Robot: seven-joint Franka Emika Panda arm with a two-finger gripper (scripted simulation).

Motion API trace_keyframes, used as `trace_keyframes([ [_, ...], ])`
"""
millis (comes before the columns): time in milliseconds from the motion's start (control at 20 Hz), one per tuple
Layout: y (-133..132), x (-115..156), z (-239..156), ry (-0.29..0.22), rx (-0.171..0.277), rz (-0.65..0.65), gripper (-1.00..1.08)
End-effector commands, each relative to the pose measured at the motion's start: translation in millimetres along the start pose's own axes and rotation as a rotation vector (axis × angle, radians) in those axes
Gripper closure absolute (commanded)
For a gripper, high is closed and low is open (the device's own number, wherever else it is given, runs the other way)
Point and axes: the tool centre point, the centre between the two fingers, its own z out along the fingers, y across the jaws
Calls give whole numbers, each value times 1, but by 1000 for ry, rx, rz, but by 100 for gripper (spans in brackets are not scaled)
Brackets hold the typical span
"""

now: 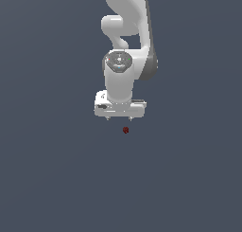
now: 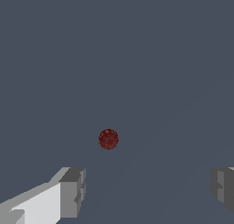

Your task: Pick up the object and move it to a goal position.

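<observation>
Item: the object (image 1: 125,129), a tiny dark red ball with a slightly bumpy, speckled surface; it is seen again in the wrist view (image 2: 108,139); its outline is roughly round, so no long axis and no pointing direction can be made out in either view.

Position: the object is shown against a plain dark grey-blue ground (image 1: 52,179); whether it rests on that ground or is raised above it cannot be told; in the exterior view it is placed just below the tool (image 1: 119,117), slightly toward the exterior view's right of the tool's middle, and apart from it; no contact is seen.

Tool: white body, grey fingers; in the wrist view two fingers (image 2: 73,191) are seen set wide apart, with the object lying ahead of the gap between them (image 2: 148,191) and untouched by either; the jaws are spread wide and nothing is held; in the exterior view only short stubs of the fingers are seen beneath the white body.

Arm (image 1: 125,37): white with grey sections; it is seen descending from the upper edge of the exterior view to the tool.
</observation>
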Motion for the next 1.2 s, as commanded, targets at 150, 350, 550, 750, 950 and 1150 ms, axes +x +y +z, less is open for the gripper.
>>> trace_keyframes([
  [150,-4,0,8,4,5,78,-92],
  [350,-8,-1,16,8,9,161,-92],
  [550,-13,-2,25,13,15,264,-92],
  [750,-17,-3,35,18,20,371,-92],
  [950,-21,-4,45,23,25,479,-92],
  [1150,-25,-6,55,29,29,587,-92],
])
